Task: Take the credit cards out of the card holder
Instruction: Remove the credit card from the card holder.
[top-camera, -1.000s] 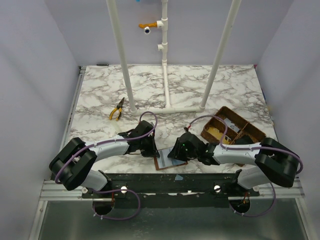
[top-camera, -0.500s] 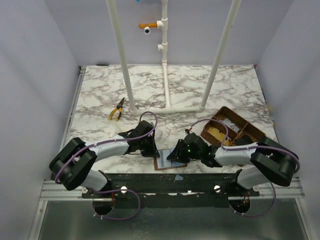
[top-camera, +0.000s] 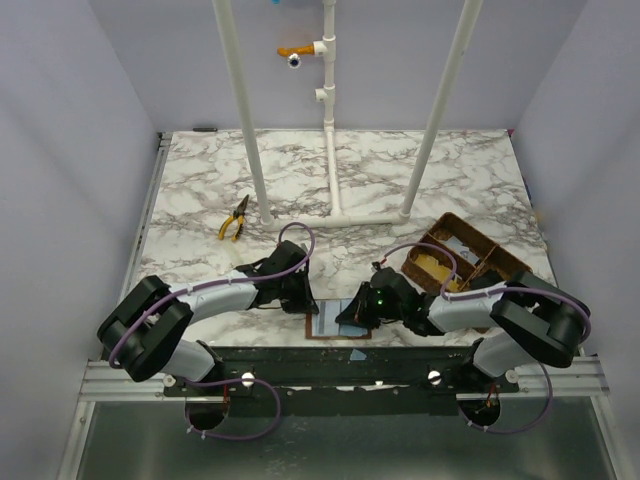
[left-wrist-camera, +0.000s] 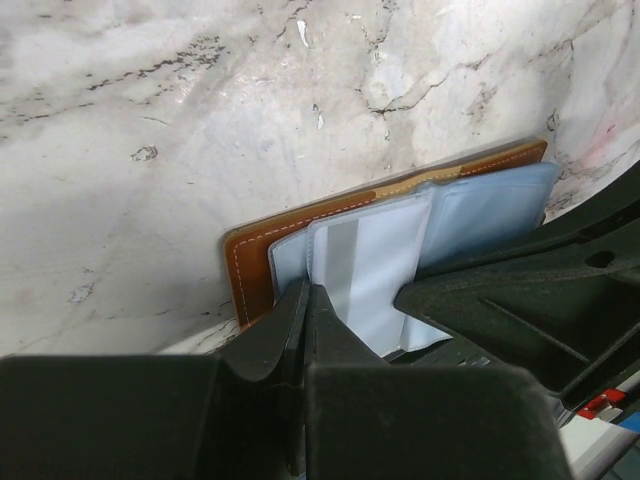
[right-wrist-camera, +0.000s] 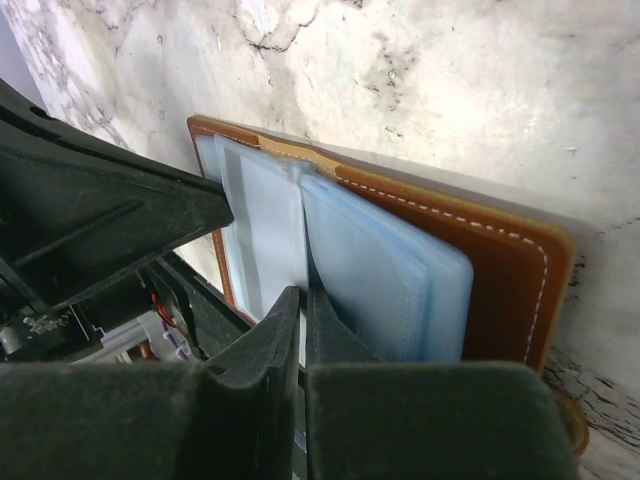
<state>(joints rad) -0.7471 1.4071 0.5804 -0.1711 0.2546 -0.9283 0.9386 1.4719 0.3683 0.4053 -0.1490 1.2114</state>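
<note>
The brown leather card holder (top-camera: 326, 326) lies open at the table's near edge, its blue-grey clear pockets (right-wrist-camera: 390, 270) facing up. My left gripper (top-camera: 303, 301) is shut, and its tips (left-wrist-camera: 306, 291) press on the left pocket beside the brown rim (left-wrist-camera: 250, 275). A pale card with a grey stripe (left-wrist-camera: 355, 265) shows inside a pocket. My right gripper (right-wrist-camera: 303, 293) is pinched on a thin pale leaf (right-wrist-camera: 268, 220) at the fold. I cannot tell whether that leaf is a card or a pocket. A yellowish card (top-camera: 431, 262) and a pale one (top-camera: 461, 244) lie in the basket.
The brown woven divided basket (top-camera: 500, 262) stands just behind my right arm. Yellow-handled pliers (top-camera: 235, 218) lie at the left middle. A white pipe frame (top-camera: 335, 216) rises from the table's centre. The card holder sits right at the table's front edge.
My right gripper has slid a little left and nearer over the card holder, and its jaws have narrowed onto the pale leaf. The left arm has not moved.
</note>
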